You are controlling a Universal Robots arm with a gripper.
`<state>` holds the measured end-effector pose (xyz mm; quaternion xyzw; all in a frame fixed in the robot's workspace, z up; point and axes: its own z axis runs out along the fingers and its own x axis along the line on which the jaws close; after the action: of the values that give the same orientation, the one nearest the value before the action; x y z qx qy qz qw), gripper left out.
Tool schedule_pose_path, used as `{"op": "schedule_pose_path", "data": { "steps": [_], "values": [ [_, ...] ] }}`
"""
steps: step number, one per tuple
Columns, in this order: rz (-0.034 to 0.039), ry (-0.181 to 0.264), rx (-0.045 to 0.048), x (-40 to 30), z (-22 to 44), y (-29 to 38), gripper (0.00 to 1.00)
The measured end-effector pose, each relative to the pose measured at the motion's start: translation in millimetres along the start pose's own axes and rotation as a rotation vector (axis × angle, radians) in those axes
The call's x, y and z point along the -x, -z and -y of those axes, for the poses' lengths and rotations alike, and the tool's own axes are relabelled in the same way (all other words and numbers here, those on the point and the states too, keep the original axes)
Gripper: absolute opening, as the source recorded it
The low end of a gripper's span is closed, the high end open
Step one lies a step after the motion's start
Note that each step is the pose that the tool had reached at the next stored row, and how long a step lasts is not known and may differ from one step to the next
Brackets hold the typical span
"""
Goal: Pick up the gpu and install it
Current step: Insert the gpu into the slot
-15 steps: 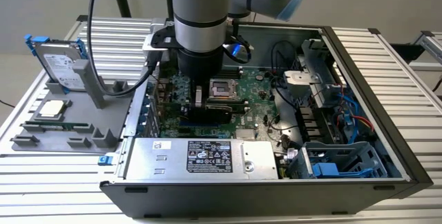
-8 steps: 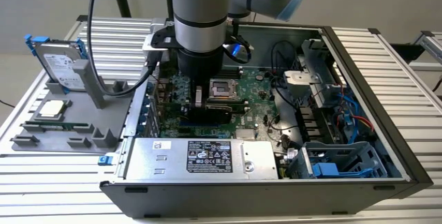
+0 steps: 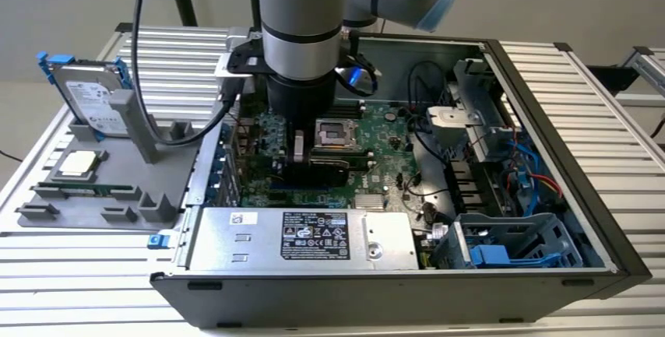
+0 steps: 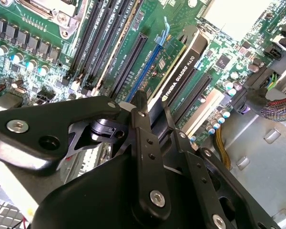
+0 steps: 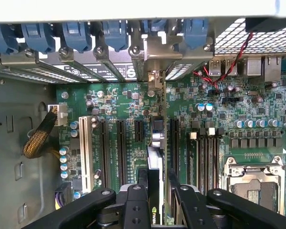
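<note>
My arm reaches straight down from the top centre of the exterior view into an open computer case, which lies on its side on a slatted metal table. My pincer sits low over the green motherboard, just at the exterior view's left of the empty processor socket.

My pincer is closed on the gpu. In the second wrist view, my two black fingers rise from the lower centre of the frame and clamp the gpu, a thin card with a black cooler, standing on edge. It runs diagonally toward the upper right of that frame, lined up with the long expansion slots and the blue-tipped slot beside it. Whether the card is fully seated in its slot, I cannot tell.

In the first wrist view, the gpu appears edge-on in the lower centre, between my fingers, with its end toward the silver bracket openings and blue clips along the top of the frame.

In the exterior view, a grey holder stands on the table at the left of the frame. It carries a silver hard drive with blue rails, a processor chip and a thin memory stick.
</note>
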<state>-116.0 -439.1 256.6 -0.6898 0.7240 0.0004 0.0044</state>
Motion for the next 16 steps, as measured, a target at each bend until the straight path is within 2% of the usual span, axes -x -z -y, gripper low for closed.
{"op": "schedule_pose_path", "data": {
  "steps": [16],
  "values": [
    [-0.0001, 0.000, 0.0001, -2.7, 0.1, -1.3, 0.00]
  ]
}}
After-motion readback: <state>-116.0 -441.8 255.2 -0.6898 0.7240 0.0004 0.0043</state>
